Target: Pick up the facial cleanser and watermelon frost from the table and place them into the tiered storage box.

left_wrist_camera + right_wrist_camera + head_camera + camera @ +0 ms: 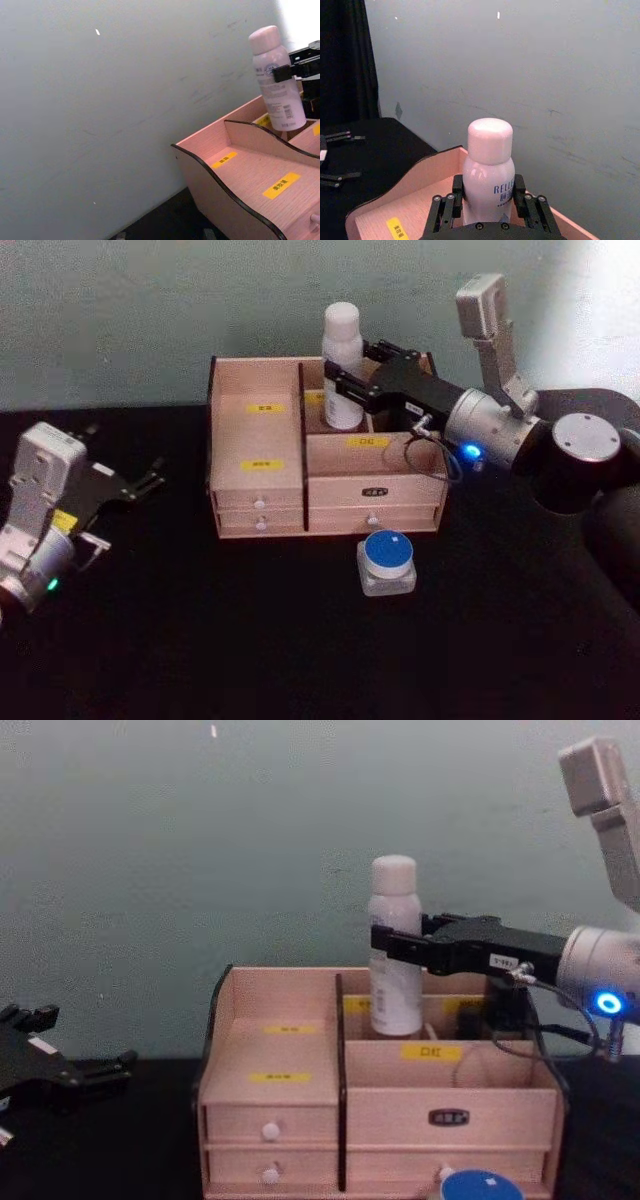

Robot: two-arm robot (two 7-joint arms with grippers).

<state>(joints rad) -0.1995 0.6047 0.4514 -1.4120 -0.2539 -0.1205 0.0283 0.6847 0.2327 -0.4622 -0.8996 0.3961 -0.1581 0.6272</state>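
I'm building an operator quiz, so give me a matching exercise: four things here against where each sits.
1. tall white cylindrical bottle
2. short clear jar with blue lid
3. left claw
4. right claw

A. shut on the bottle
B. open, over the black table left of the light wooden tiered box
C. upright in a rear compartment of the box
D. on the table before the drawers

Pairs: 1-C, 2-D, 3-B, 4-A

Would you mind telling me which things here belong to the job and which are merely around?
Job: facial cleanser, held by the right gripper; watermelon frost; tiered storage box.
Not in use: left gripper, parked at left; black table; wall.
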